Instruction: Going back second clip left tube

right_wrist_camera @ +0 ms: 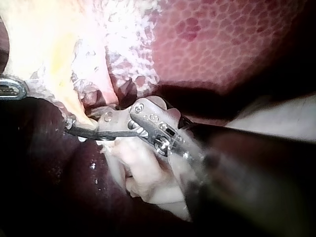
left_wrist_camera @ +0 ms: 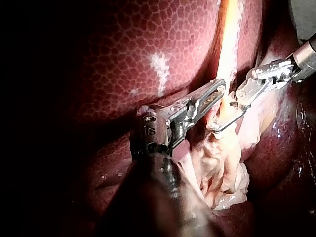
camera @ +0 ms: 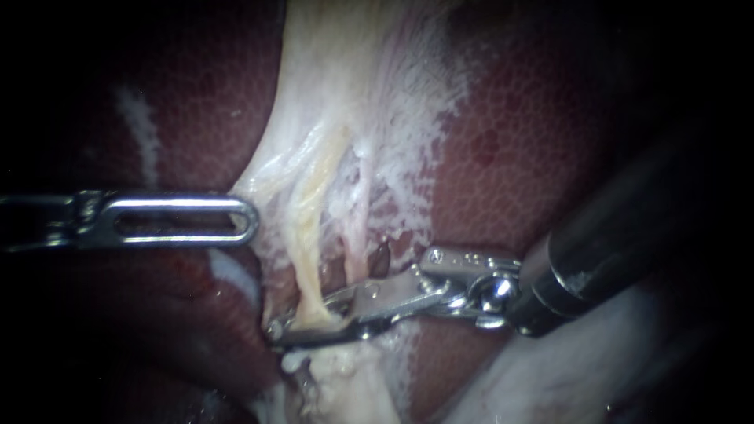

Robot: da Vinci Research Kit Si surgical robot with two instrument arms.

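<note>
The left tube [camera: 309, 259], yellowish, runs down from the pale gallbladder tissue [camera: 330, 86]; a pinker tube [camera: 355, 247] lies just to its right. My right instrument [camera: 281, 330] comes in from the right, and its thin open jaws stand one on each side of the left tube low down. The same straddle shows in the left wrist view [left_wrist_camera: 220, 121] and the right wrist view [right_wrist_camera: 75, 126]. I cannot tell a clip apart from the jaws' metal. My left instrument [camera: 253, 220] lies level to the left, jaws shut, its tip beside the pale tissue's edge [left_wrist_camera: 222, 88].
Dark red mottled liver [camera: 550, 118] surrounds the tubes on both sides. Loose whitish tissue [camera: 345, 377] bunches below the right instrument's jaws. The right instrument's dark shaft [camera: 628, 235] fills the right side of the endoscope view.
</note>
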